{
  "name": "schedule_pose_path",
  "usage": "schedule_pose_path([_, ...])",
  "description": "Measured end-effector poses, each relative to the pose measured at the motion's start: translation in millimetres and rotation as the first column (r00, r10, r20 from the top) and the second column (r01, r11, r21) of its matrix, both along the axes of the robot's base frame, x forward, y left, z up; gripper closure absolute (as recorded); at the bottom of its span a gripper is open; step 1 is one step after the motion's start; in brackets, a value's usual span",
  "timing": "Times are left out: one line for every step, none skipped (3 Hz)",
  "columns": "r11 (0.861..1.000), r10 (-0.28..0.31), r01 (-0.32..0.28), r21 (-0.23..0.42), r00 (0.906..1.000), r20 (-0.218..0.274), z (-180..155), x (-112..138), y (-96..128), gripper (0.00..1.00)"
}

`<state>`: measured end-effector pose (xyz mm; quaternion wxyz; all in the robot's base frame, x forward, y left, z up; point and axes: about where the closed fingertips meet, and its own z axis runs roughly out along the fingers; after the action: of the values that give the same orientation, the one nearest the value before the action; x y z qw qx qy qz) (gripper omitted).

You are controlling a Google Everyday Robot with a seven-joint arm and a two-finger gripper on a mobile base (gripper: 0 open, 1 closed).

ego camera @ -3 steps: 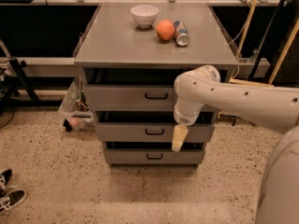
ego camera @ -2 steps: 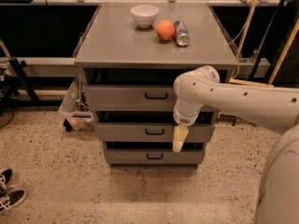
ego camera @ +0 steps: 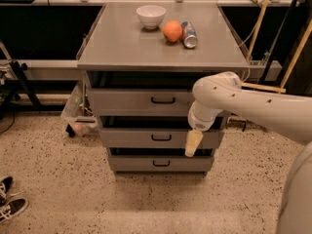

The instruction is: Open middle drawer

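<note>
Middle drawer (ego camera: 131, 138) near frame centre, second of three in grey cabinet (ego camera: 122, 48). Black bar handle (ego camera: 161, 137) mid-front. Gripper (ego camera: 193, 143) hangs pointing down before drawer's right end, at 3 o'clock from handle, near it. Wide or narrow: cannot tell. Cabinet top, 12 o'clock: bowl (ego camera: 151, 16), orange (ego camera: 172, 31), can (ego camera: 188, 34).

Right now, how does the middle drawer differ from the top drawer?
The top drawer has a taller front than the middle drawer. The gripper hangs before the middle drawer's right end; the arm covers the top drawer's right end. Both are grey, each with one small black handle.
</note>
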<state>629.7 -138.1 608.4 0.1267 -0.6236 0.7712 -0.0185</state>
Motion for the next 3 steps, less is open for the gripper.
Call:
schedule_pose_path([0.992,0.001,-0.014,0.126,0.995,0.1,-8.8,20.2,-28.3,0.0])
schedule_pose_path([0.993,0.031,-0.045,0.107,0.9913,0.128,-10.4,15.2,-56.3,0.0])
schedule_pose_path([0.993,0.036,-0.05,0.107,0.9913,0.126,-10.8,15.7,-53.2,0.0])
